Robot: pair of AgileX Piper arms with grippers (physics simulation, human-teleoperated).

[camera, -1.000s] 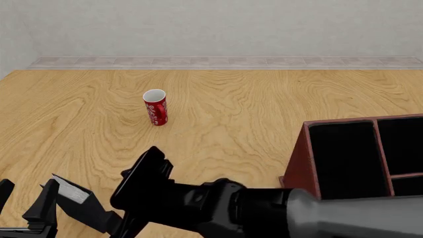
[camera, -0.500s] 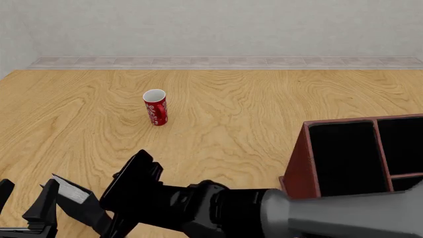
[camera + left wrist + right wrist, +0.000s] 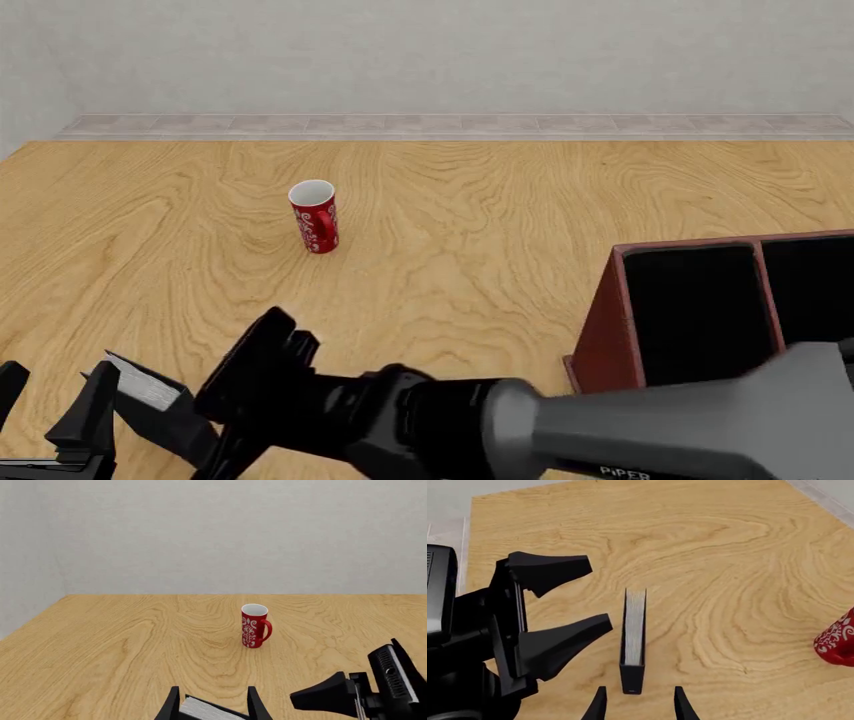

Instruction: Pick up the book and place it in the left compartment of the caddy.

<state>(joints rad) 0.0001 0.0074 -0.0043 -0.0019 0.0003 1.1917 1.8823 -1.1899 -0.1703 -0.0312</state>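
Near the table's front-left corner, both spread fingers (image 3: pixel 636 705) are just short of the book (image 3: pixel 634 640), neither gripping it.

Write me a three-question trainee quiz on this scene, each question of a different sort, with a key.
1. True or false: the book lies inside the caddy.
2. Pick one. The fingers of the right gripper are: A) shut on the book; B) open, with the book just ahead of them; C) out of every view.
3. Fill the blank: in the front view, the red mug stands to the ___ of the caddy.

Key: 1 false, the book stands on the table; 2 B; 3 left.
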